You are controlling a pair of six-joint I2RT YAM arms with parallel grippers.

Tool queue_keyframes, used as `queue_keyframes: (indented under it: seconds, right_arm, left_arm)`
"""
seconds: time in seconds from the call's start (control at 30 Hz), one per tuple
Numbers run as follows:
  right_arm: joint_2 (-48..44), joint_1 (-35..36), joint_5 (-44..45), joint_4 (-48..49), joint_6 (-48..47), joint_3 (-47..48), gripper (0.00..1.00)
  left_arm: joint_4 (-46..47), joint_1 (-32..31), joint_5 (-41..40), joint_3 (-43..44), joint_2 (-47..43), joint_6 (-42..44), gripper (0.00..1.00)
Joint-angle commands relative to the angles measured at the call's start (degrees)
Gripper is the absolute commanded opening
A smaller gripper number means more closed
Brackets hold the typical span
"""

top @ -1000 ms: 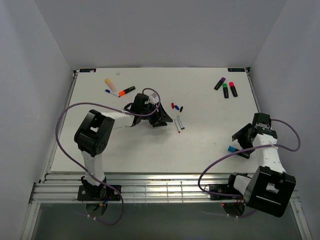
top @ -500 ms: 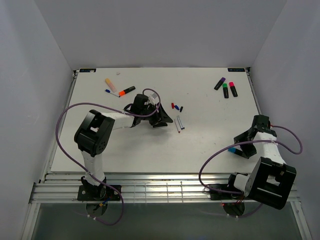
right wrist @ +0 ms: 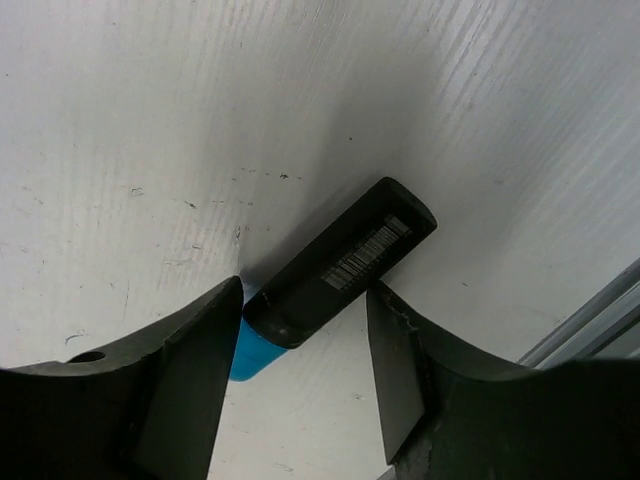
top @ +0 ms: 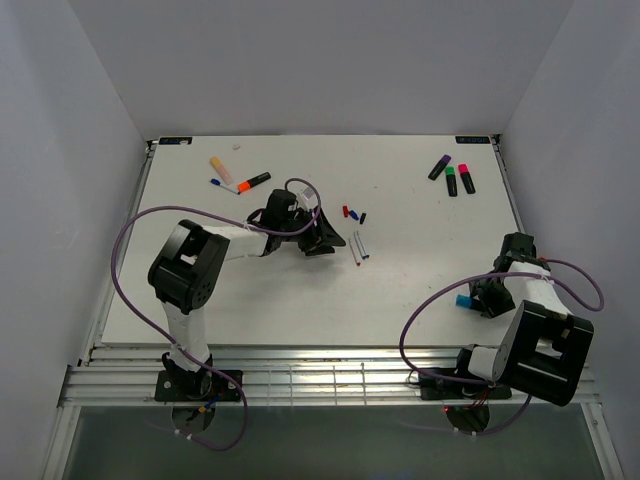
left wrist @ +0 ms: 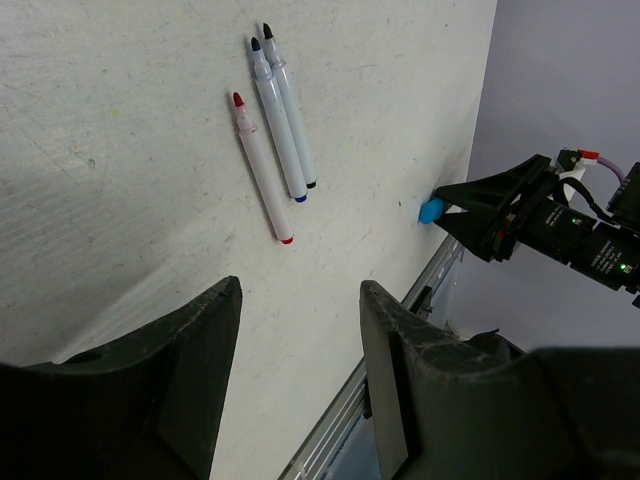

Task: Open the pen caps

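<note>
A stubby black highlighter (right wrist: 340,255) with a barcode label and a blue cap (right wrist: 250,352) lies flat on the table (right wrist: 150,120), at the lower right of the overhead view. The right gripper (right wrist: 300,300) straddles it with fingers spread, and sits lower than a second ago. The left gripper (left wrist: 300,300), fingers apart and empty, has not moved.

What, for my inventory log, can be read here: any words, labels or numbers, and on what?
Nothing legible.
Barcode label on the black highlighter: bars show, digits too small to read.
White tag on the left arm: blurred.
</note>
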Motion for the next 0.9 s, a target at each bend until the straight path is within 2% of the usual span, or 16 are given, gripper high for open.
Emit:
queue_keyframes:
  seconds: [0.0,0.1,0.33,0.5,0.67,0.87]
  right_arm:
    - [1.49,-0.25,1.68,0.87,0.96,-0.48,0.56]
    - [1.32,-0.25,1.5,1.4,0.61,-1.18,0.5]
    - [1.58,-0.07,-0.78,3.51,0.17,-2.33,0.41]
    - [2.63,1.16,-3.59,5.61,0.78,-2.68,0.22]
    - [3.77,2.21,-4.12,6.59,0.78,-2.77,0.08]
    - [2.55,4.76,-4.48,6.85,0.26,-0.76,0.08]
  left_arm:
    - [0.9,-0.01,1.06,-0.81,-4.76,0.6,0.61]
    - [0.9,-0.01,1.14,-0.9,-5.38,0.6,0.61]
    - [2.13,-2.55,1.5,-1.17,-6.08,1.65,0.62]
    - [2.4,-5.81,0.18,-0.99,-5.3,2.53,0.62]
    - [2.49,-5.81,0.0,-0.99,-5.03,2.79,0.62]
    - [2.57,-6.07,0.61,-0.46,-3.89,3.93,0.62]
